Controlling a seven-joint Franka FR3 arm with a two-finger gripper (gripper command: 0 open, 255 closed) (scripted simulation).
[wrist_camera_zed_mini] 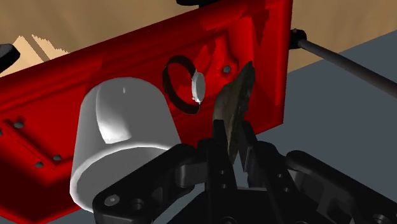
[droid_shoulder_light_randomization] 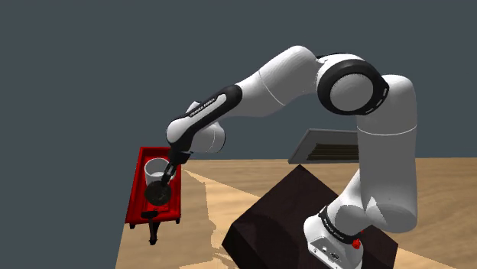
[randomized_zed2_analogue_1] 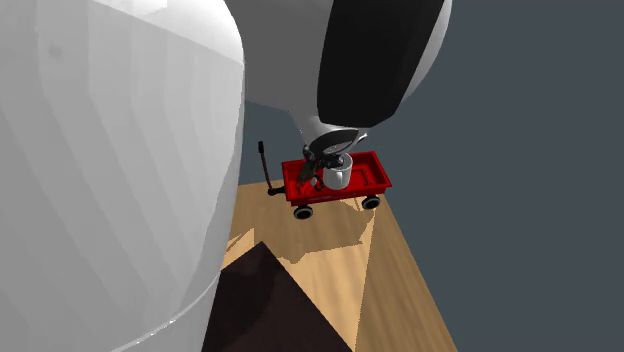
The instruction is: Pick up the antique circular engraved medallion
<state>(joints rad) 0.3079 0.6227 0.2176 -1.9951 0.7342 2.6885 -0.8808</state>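
Hand (wrist_camera_zed_mini: 234,149) clasps dark medallion (wrist_camera_zed_mini: 234,102) edge-on between fingers, over red wagon (wrist_camera_zed_mini: 76,83).

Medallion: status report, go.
Gripper shut on medallion, edge-on between fingers. Over red wagon bed. White cup close beside; dark ring, small white disc in bed.

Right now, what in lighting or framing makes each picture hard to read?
Shoulder view: the medallion is a dark disc over the red toy wagon, engraving unreadable. Second exterior view: the white arm, near the lens, covers the left half; a sharp shadow lies on the wooden floor. Wrist view: the medallion stands edge-on.
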